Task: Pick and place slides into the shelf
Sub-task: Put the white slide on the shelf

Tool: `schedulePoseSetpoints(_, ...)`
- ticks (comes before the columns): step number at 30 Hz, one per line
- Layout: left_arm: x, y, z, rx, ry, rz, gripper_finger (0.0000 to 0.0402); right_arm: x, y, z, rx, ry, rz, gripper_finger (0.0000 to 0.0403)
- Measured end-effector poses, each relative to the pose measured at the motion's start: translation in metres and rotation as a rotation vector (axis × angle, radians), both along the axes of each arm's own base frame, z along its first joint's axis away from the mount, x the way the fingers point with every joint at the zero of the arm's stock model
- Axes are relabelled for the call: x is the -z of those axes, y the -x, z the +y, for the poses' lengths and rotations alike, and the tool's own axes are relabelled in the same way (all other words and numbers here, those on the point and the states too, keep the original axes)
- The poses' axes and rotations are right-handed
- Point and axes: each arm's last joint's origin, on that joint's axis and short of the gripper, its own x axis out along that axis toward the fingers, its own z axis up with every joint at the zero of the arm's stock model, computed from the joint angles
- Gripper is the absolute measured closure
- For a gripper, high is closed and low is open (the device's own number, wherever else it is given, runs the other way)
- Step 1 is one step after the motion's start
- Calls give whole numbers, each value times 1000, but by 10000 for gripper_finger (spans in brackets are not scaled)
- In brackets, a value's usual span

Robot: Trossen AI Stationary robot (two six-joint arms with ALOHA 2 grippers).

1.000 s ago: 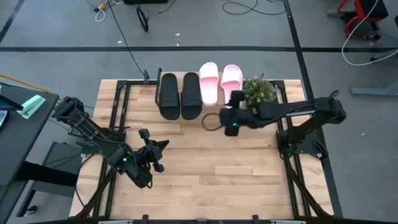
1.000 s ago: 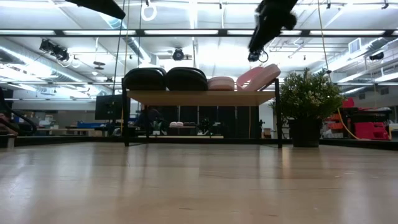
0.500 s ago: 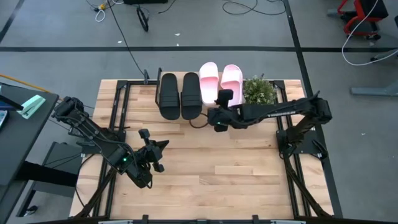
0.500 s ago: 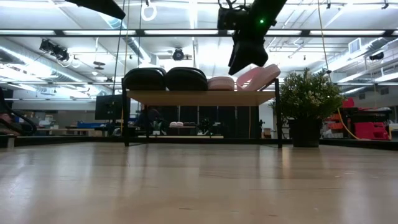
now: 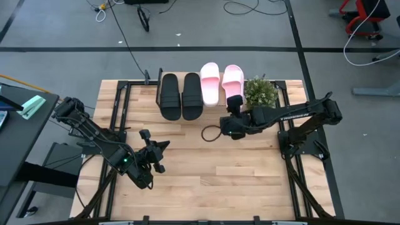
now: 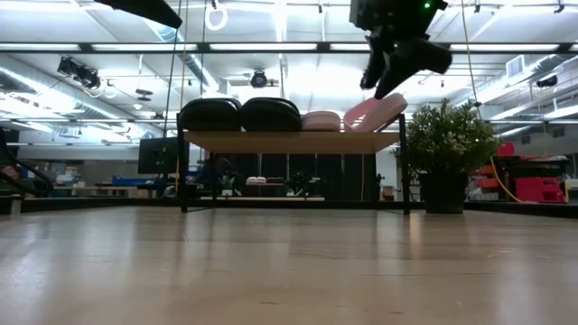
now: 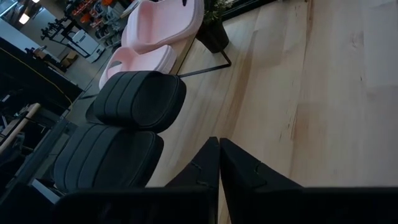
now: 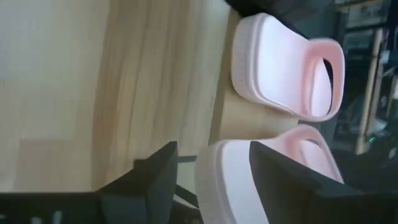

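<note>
Two black slides [image 5: 180, 95] and two pink slides [image 5: 220, 81] lie side by side on the shelf [image 6: 289, 142] at the table's far edge. The right pink slide [image 6: 375, 112] sits tilted on the board, one side raised. My right gripper [image 5: 235, 105] is open and hovers just above this slide's near end [image 8: 219, 180]. In the right wrist view its fingers stand on either side of that end. My left gripper [image 5: 156, 142] is shut and waits over the table's near left part, holding nothing.
A potted plant [image 5: 260, 91] stands on the table right beside the shelf's right end, close to my right arm. A loop of cable [image 5: 211, 132] hangs from the right arm. Bare wood [image 5: 206, 175] spreads across the table's middle and near part.
My right gripper swung toward the table's left, over the other pink slide, then came back right, ending a little lower, above the tilted pink slide. The slides kept their places.
</note>
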Motion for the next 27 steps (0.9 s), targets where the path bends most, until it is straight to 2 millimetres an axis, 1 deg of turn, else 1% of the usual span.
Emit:
schedulePoseSetpoints(4,0,0,0,-2,4,-4,388,2,3,1,-30,51,70,179)
schedulePoseSetpoints(10,0,0,0,-2,4,-3,381,3,7,-5,-6,79,132,160)
schedulePoseSetpoints(16,0,0,0,-2,4,-2,378,5,13,-12,12,74,200,158)
schedulePoseSetpoints(23,0,0,0,-2,4,-2,389,5,13,-23,40,62,206,158)
schedulePoseSetpoints(27,0,0,0,-3,4,-3,387,5,13,-29,55,38,201,158)
